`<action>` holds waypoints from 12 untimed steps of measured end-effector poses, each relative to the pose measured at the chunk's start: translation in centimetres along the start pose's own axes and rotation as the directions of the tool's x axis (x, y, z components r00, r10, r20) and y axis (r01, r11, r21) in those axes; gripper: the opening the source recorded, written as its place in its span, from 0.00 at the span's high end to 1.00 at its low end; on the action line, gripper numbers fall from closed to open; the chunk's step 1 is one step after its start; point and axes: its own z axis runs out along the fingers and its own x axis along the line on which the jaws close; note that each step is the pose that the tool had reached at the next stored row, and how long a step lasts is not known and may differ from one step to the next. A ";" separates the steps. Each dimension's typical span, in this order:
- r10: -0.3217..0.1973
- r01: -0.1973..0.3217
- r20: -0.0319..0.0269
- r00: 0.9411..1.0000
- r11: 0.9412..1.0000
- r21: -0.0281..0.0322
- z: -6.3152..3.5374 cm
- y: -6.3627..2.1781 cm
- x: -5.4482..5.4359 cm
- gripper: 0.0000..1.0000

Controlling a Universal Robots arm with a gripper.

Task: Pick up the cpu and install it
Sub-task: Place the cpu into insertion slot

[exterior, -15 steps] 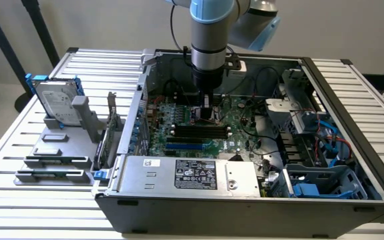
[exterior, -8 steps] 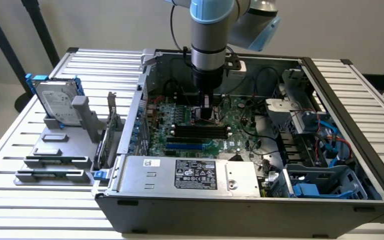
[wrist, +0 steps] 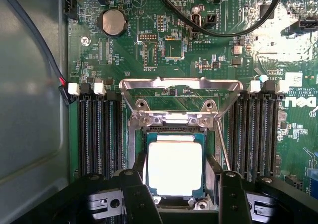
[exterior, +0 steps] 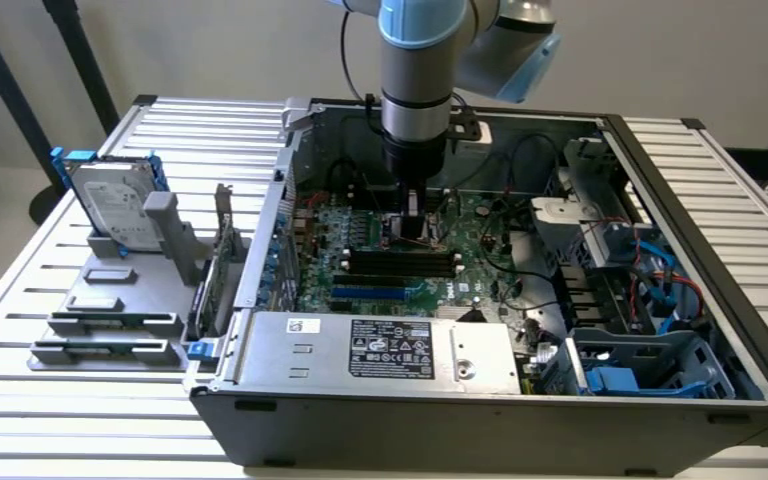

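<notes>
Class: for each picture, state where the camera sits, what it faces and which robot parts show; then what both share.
Exterior view: off the arm, above the open grey computer case, looking down into it; grey-and-blue arm and tool show.
Wrist view: on the wrist, facing the silvery square cpu in its socket; black tool fingers show, apart.
Shared: green motherboard, black memory slots, the tool.

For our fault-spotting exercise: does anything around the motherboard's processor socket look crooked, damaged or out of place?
Nothing stands out. The cpu lies flat and square in its socket, with the metal hold-down frame swung open.
</notes>
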 end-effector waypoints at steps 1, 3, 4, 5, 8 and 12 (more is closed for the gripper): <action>0.000 0.000 0.000 1.000 1.000 0.000 0.00 0.00 0.0 0.45; 0.000 0.000 0.001 1.000 1.000 0.000 0.02 -0.01 0.0 0.45; 0.000 0.000 0.001 1.000 1.000 -0.001 0.02 -0.01 0.0 0.45; 0.000 0.000 0.001 1.000 1.000 -0.001 0.03 -0.01 0.0 0.45; 0.000 0.000 0.001 1.000 1.000 -0.001 0.05 -0.01 0.0 0.45; 0.000 0.000 0.003 1.000 1.000 -0.001 0.07 0.00 0.1 0.45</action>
